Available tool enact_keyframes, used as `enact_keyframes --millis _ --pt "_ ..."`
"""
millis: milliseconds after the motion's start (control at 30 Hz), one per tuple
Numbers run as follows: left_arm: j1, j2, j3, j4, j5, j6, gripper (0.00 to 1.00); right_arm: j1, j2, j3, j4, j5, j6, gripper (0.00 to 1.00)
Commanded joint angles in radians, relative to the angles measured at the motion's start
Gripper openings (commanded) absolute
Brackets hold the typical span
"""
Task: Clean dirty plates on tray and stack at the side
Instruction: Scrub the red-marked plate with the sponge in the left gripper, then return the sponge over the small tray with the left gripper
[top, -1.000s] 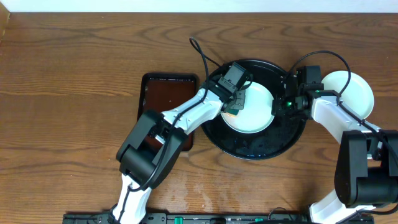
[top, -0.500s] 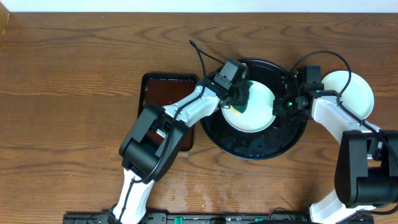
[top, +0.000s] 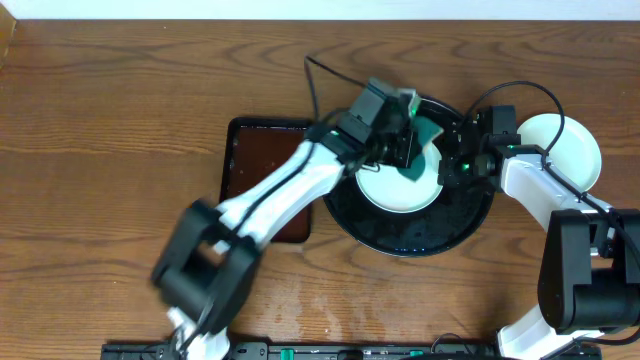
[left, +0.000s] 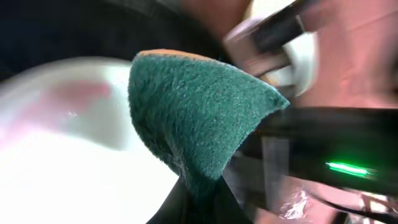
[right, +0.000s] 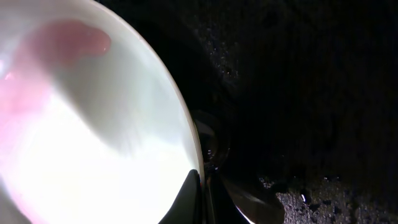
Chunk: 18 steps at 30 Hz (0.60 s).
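"One plate (top: 390, 190) is dirty; where is it?"
"In your tray (top: 410, 240), toward the desk's (top: 120, 120) far edge. Right claw (top: 445, 172) pinches its rim; left claw (top: 415, 140) grips a green sponge (left: 199, 118) over it."

- A pale glossy plate (right: 93, 143) is filling the left half of the view, its rim curving from the top left down to the bottom middle.
- A soft pinkish-red smear (right: 68, 40) is showing on the plate near its upper left part, fading downward along the left edge.
- The black tray (right: 311, 93) is lying under the plate and taking up the right half of the view.
- Small droplets (right: 298, 193) are glinting on the tray's dark surface, thickest at the lower right.
- The right gripper (right: 203, 180) is pinching the plate's rim at the bottom middle, one dark finger (right: 191, 199) lying over the white face and the other sitting outside the rim, against the tray.
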Motion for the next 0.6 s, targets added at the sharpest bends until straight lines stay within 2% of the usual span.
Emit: enact_keyframes --millis 0,133,267,433,567 --pt "0.005 -0.139 0.006 -0.111 -0.229 0.026 0.07 0.009 -0.012 -0.005 0.003 -0.038 0.006 0.02" --pt "0.014 -0.229 0.006 -0.318 -0.553 0.025 0.08 0.009 -0.012 -0.005 0.003 -0.038 0.006 0.03" --pt "0.057 -0.26 0.006 -0.514 -0.71 0.024 0.08 0.009 -0.012 -0.005 0.006 -0.038 0.006 0.04" --pt "0.172 -0.253 -0.007 -0.684 -0.725 0.017 0.08 0.009 -0.012 -0.005 0.006 -0.038 0.006 0.03" --pt "0.273 -0.253 -0.034 -0.701 -0.702 0.018 0.08 0.009 -0.012 -0.005 0.006 -0.038 0.006 0.04"
